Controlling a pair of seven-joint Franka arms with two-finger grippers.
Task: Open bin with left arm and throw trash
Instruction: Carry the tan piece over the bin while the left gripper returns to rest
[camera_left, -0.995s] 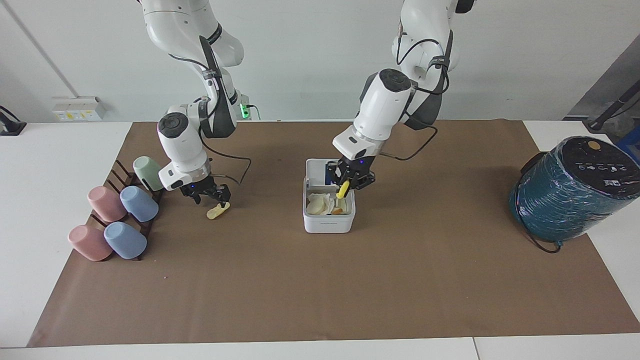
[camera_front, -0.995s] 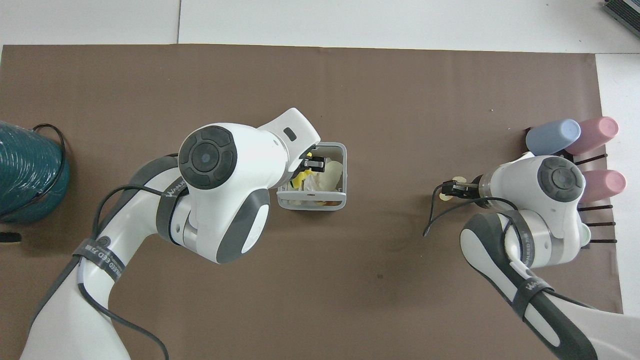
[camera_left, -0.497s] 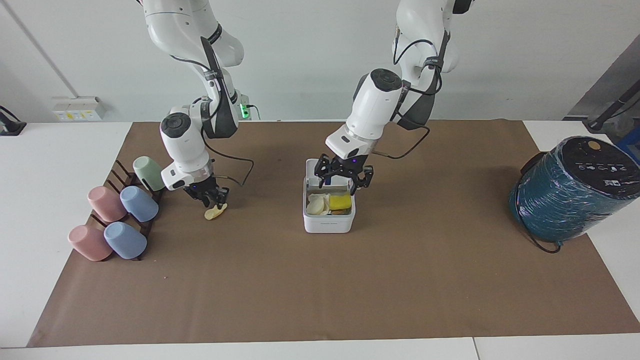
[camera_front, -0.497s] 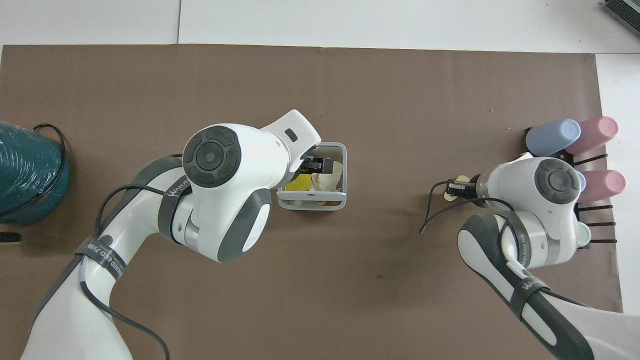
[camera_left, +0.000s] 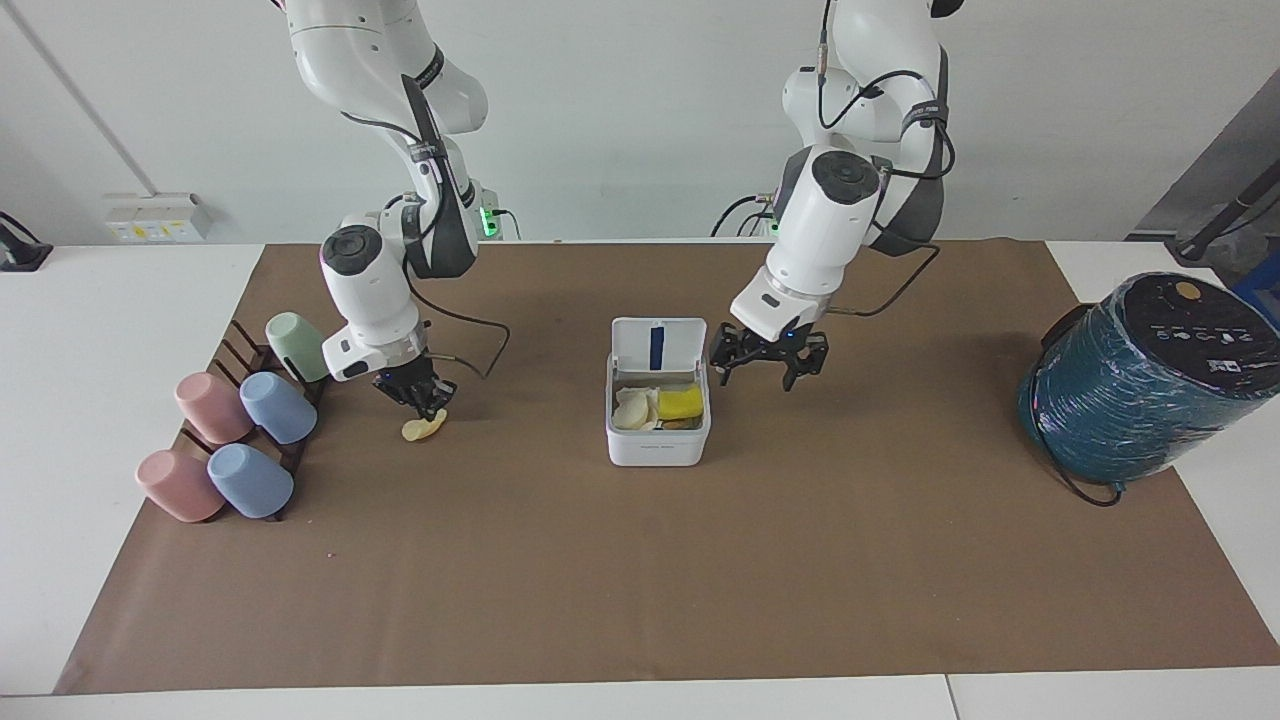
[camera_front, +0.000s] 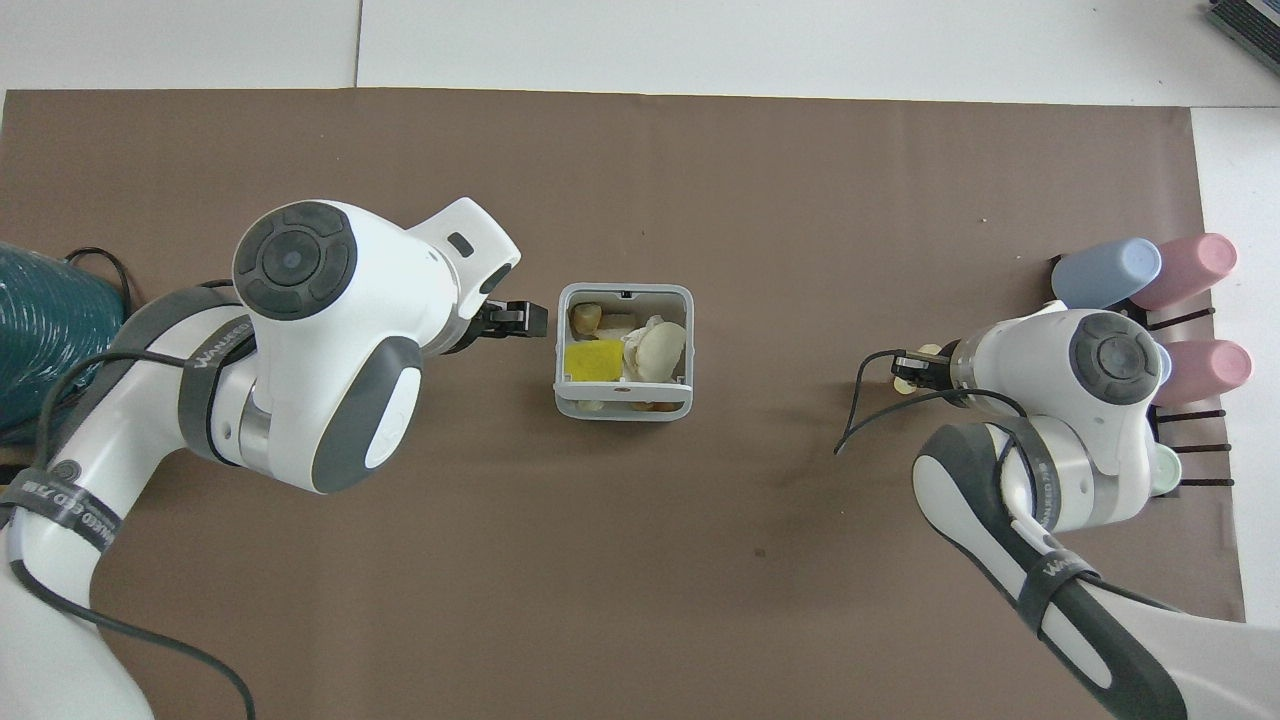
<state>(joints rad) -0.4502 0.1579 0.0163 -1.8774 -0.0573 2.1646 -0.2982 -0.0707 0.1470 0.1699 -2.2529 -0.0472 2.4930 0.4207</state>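
The white bin (camera_left: 658, 445) stands mid-table with its lid (camera_left: 658, 346) hinged up. Inside it lie a yellow lump (camera_left: 680, 403) and cream peel pieces (camera_left: 632, 410); the overhead view shows the bin (camera_front: 558, 350), the yellow lump (camera_front: 593, 360) and the cream pieces (camera_front: 655, 345) too. My left gripper (camera_left: 757, 372) (camera_front: 528, 319) hangs open and empty beside the bin, toward the left arm's end. Near the cup rack, my right gripper (camera_left: 431, 407) (camera_front: 905, 365) is shut on a cream peel (camera_left: 422, 430) that rests low at the mat.
Pastel cups (camera_left: 240, 440) lie on a dark rack at the right arm's end. A big teal-wrapped cylinder (camera_left: 1140, 380) stands at the left arm's end. A brown mat (camera_left: 640, 580) covers the table.
My left gripper opened, dropped the yellow lump into the bin and moved out toward the left arm's end. My right gripper closed on the cream peel.
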